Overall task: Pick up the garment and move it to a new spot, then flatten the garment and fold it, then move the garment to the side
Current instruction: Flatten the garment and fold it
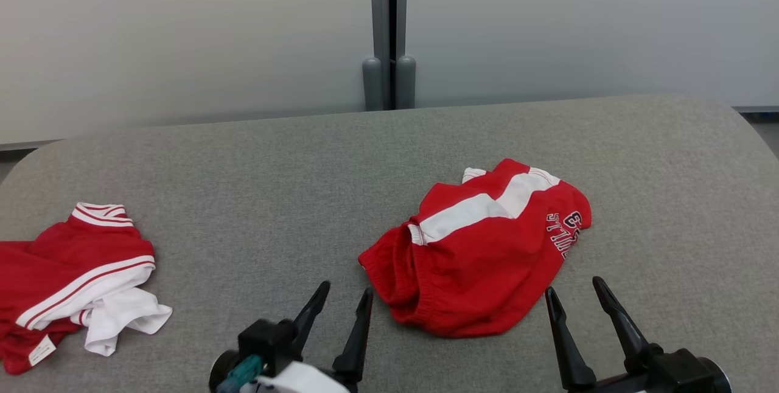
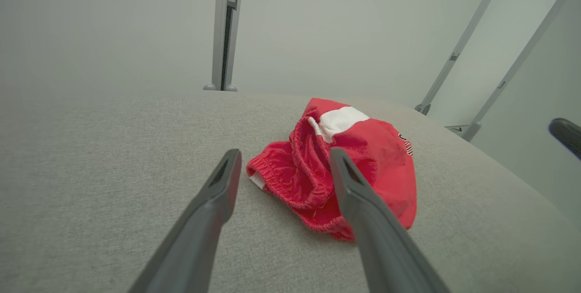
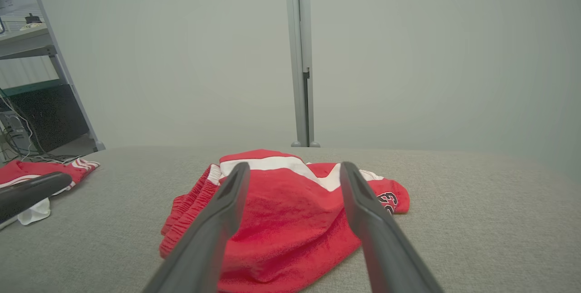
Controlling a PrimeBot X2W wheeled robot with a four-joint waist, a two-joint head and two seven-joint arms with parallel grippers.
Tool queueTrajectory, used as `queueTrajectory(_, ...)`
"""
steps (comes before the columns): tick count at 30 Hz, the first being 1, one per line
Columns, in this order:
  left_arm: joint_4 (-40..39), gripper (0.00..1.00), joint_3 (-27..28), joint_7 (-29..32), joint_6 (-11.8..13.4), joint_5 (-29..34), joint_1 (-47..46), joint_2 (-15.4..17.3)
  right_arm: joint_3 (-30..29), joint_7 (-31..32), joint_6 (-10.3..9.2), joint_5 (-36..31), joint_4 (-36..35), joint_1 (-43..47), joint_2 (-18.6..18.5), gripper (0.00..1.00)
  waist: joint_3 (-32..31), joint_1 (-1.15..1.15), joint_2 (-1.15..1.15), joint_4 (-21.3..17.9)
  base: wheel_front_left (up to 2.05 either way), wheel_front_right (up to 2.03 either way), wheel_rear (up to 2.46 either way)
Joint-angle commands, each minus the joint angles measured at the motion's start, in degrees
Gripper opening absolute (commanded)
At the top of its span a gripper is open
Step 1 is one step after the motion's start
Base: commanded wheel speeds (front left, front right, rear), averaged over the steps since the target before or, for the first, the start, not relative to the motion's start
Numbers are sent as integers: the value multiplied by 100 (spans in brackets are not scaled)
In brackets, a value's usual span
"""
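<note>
garment (image 1: 481,253): I read its long axis as 8-to-2 o'clock.
left gripper (image 1: 346,289): jaws apart, garment at 2 o'clock.
right gripper (image 1: 573,286): jaws apart, garment at 10 o'clock.

- Red garment (image 1: 481,253) lies in a low crumpled heap right of centre on the grey table (image 1: 243,186). It is the one obstacle ahead of both arms.
- Left gripper (image 1: 347,288), jaws apart, stands just beside the heap's near-left waistband edge. Right gripper (image 1: 573,285), jaws apart, stands just beside its near-right edge.
- A wide bare stretch of table runs leftward from the heap to a second red-and-white garment (image 1: 79,277) bunched at the left edge.
- Bare cloth continues behind the heap and to its right.
- Pale wall panels (image 1: 182,34) and a grey post (image 1: 389,34) stand close behind the table's far edge.
</note>
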Motion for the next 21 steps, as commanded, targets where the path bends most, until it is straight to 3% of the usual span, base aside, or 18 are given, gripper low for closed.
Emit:
queueTrajectory(1, 102, 100, -326, 260, 18, -339, -496, 12, -24, -3, -12, -78, 5, -84, -11, 100, 169, 0, 0, -130, 0, 0, 0)
queueTrajectory(10, 128, 100, -887, 1250, 220, -1512, -1573, 15, -18, -3, -12, -107, -67, -313, -23, 100, 673, 0, 0, -377, 0, 0, 0)
queueTrajectory(14, 343, 100, -884, 1362, 329, -1815, -1970, 14, -32, -3, -12, -86, -89, -467, -25, 100, 896, 0, 0, -497, 0, 0, 0)
queueTrajectory(21, 644, 100, -978, 1417, 276, -2181, -2229, 17, -107, -3, -12, -49, -123, -623, -19, 100, 1108, 0, 0, -622, 0, 0, 0)
